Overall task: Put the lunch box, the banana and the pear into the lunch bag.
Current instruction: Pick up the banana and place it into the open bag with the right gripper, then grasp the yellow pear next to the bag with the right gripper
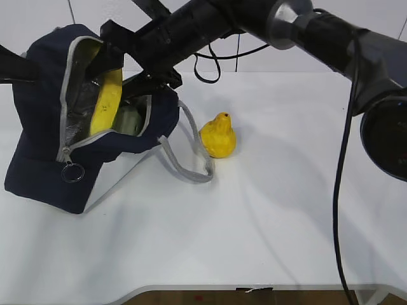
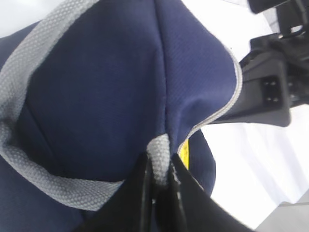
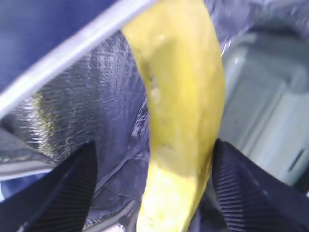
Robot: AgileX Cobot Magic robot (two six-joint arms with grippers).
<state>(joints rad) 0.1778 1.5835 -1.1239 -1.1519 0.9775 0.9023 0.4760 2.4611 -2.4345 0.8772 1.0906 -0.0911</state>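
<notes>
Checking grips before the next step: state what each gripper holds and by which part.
The left gripper pinches the lunch bag by its grey webbing handle. The right gripper holds nothing; its open fingers flank the banana inside the bag.

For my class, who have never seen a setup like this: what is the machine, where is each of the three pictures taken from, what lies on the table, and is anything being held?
This is a robot with two arms, each ending in a two-fingered gripper. The exterior view looks down at a white table. The other two pictures come from cameras on the wrists.

On the table stand a navy lunch bag, unzipped, and beside it a yellow pear. A banana stands in the bag's opening, next to the pale green lunch box.

The left gripper is shut on the bag's grey handle. The right gripper reaches into the bag; its fingers stand apart on either side of the banana, apparently open.
</notes>
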